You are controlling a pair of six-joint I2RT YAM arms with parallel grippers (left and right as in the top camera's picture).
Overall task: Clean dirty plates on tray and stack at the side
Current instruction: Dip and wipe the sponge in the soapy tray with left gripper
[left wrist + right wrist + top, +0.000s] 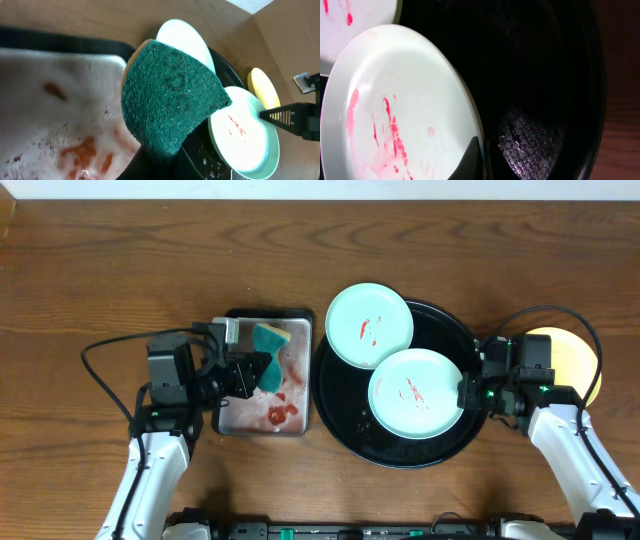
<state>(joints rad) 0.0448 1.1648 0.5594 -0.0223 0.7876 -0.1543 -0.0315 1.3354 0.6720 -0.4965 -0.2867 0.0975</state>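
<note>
**Sponge gripped, plate pinched**

We see the left gripper (258, 372) clamped on a green sponge (270, 352) over the silver tray (240, 418). The right gripper (466, 393) pinches the rim of a smeared mint plate (410, 395) in the black tray (340, 405). Its rim overlaps a second mint plate (370, 326). The yellow plate (572, 355) lies on the desk (100, 280).

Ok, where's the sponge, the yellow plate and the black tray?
sponge (170, 95), left wrist view, middle of its green scrubby face.
yellow plate (575, 360), overhead view, its uncovered right half.
black tray (345, 408), overhead view, bare floor at its left.
</note>
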